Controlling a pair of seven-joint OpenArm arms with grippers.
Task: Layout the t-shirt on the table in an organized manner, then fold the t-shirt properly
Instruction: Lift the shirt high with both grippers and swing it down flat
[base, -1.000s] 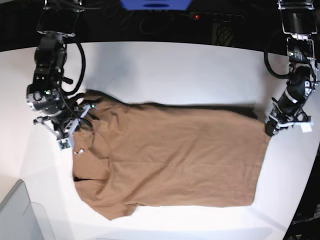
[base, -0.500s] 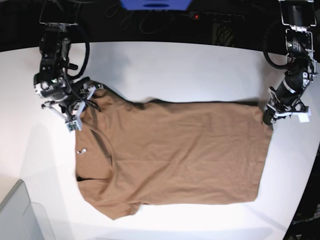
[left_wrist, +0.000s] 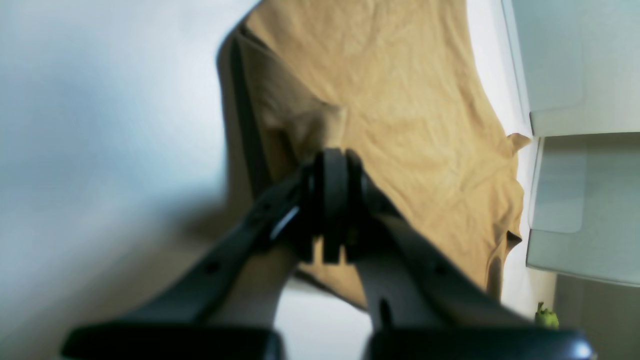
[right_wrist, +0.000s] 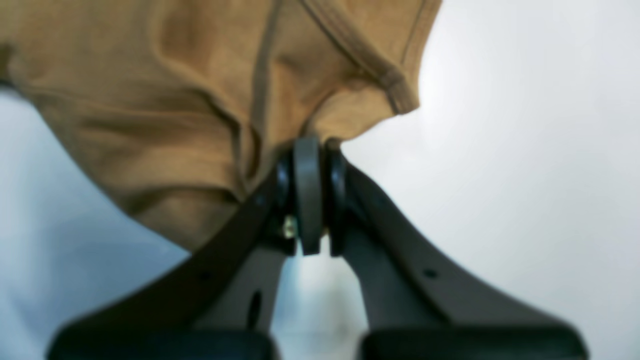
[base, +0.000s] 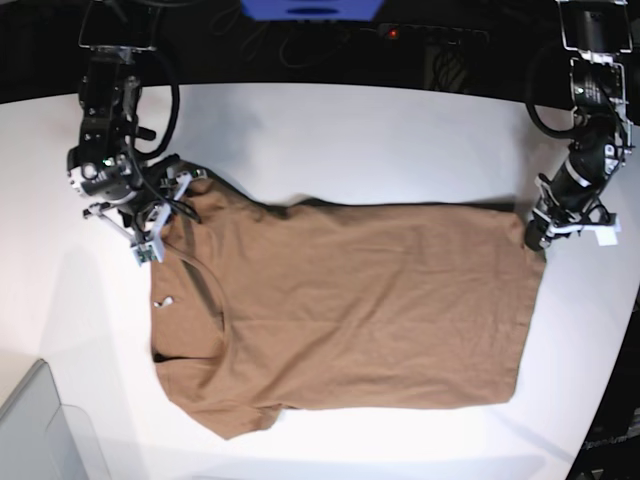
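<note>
The brown t-shirt (base: 350, 310) is spread out over the white table (base: 350, 140), its far edge held up by both grippers, collar to the left with its small white tag (base: 163, 301), hem to the right. My right gripper (base: 160, 225) is at the far left shoulder, shut on the cloth; the right wrist view shows its fingertips (right_wrist: 307, 150) pinching a bunched fold of the t-shirt (right_wrist: 175, 100). My left gripper (base: 535, 240) is at the far right hem corner, shut on the fabric. In the left wrist view its tips (left_wrist: 332, 165) clamp the edge of the t-shirt (left_wrist: 400, 100), which stretches away smoothly.
A grey translucent bin (base: 40, 430) sits at the near left corner of the table, also seen as a bin (left_wrist: 575, 65) in the left wrist view. The table's curved far edge borders a dark background with cables. Bare tabletop surrounds the shirt.
My right gripper has pulled the shoulder toward the far edge, and the shirt's far edge has drawn straighter. The left gripper shifted only slightly. Little has moved in the last half second.
</note>
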